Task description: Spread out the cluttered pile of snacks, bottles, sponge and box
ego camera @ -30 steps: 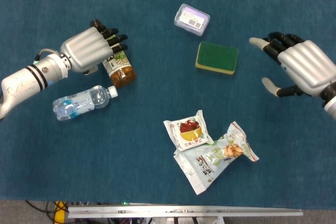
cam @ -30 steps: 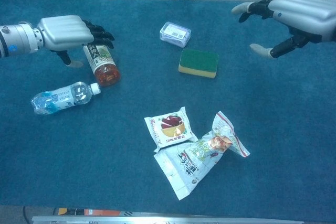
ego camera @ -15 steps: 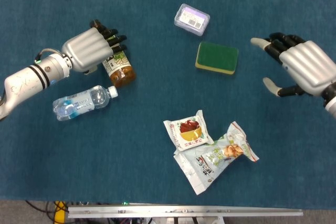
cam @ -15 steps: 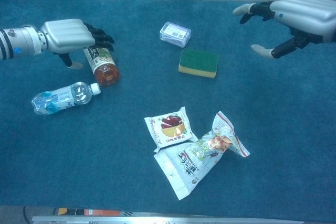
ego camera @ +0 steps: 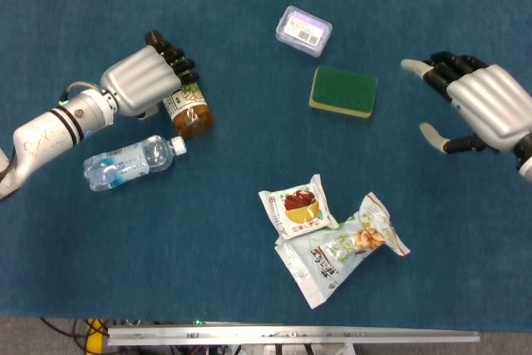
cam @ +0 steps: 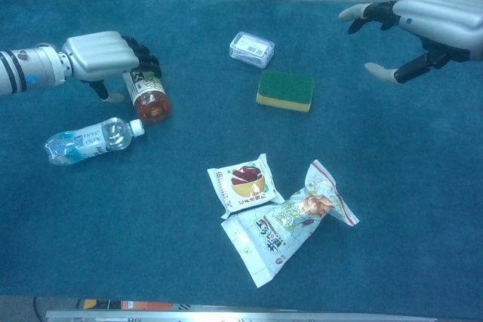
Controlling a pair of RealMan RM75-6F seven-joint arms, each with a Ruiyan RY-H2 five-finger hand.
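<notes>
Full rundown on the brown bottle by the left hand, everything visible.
The brown bottle is small, with amber-brown contents, a reddish-brown base end and a green-and-white printed label. It lies on its side on the blue cloth, base toward the robot. The left hand is over its far end, fingers curled onto it; a firm grip cannot be confirmed. The clear water bottle lies close beside it, apparently not touching.

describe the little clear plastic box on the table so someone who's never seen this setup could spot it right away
Start at the green sponge with the yellow underside, near the middle of the blue table toward its far side. Just beyond it, slightly to the left and not touching it, lies the small box. It is the only clear, rounded-corner case there, with a purple-and-white label showing through its lid.
</notes>
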